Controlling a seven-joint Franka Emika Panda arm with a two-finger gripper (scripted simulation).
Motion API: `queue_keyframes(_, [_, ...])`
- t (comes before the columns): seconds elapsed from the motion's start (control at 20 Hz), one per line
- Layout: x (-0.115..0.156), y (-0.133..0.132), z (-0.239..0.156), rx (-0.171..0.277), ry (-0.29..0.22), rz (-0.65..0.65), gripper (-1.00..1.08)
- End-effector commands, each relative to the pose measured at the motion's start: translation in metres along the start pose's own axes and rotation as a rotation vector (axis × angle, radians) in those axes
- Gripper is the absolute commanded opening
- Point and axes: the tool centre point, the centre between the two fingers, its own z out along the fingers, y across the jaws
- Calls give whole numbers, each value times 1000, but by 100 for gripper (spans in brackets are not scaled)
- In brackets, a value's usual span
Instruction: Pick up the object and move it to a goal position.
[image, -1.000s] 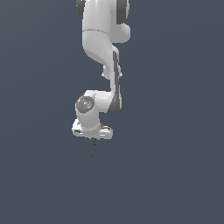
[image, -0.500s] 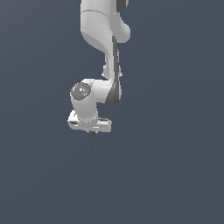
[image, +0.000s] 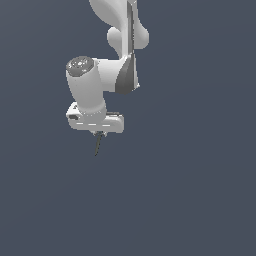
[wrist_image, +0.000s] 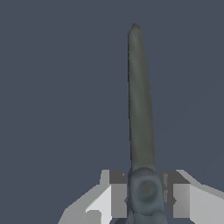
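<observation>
The scissors (image: 98, 144) hang from my gripper (image: 99, 133) in the exterior view, only their thin dark blades showing below the white hand, pointing down. In the wrist view the grey-green blades (wrist_image: 140, 105) run long and narrow away from the pivot (wrist_image: 146, 190), which sits clamped between my two fingers (wrist_image: 117, 192). My gripper (wrist_image: 146, 194) is shut on the scissors at the pivot. The orange ring handles are hidden behind the hand. The gripper is held well above the flat ground.
Plain dark blue-grey ground (image: 190, 200) fills both views with no other objects. The white arm (image: 120, 55) rises from the hand toward the top of the exterior view.
The arm has lifted and swung toward the exterior view's left, carrying the scissors up with it. The grip has not changed.
</observation>
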Motion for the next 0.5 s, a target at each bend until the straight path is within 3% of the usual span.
queue_keyframes(0.0, [-7, 4, -30, 0, 1, 0, -100])
queue_keyframes(0.45, [-29, 19, -135, 0, 1, 0, -100])
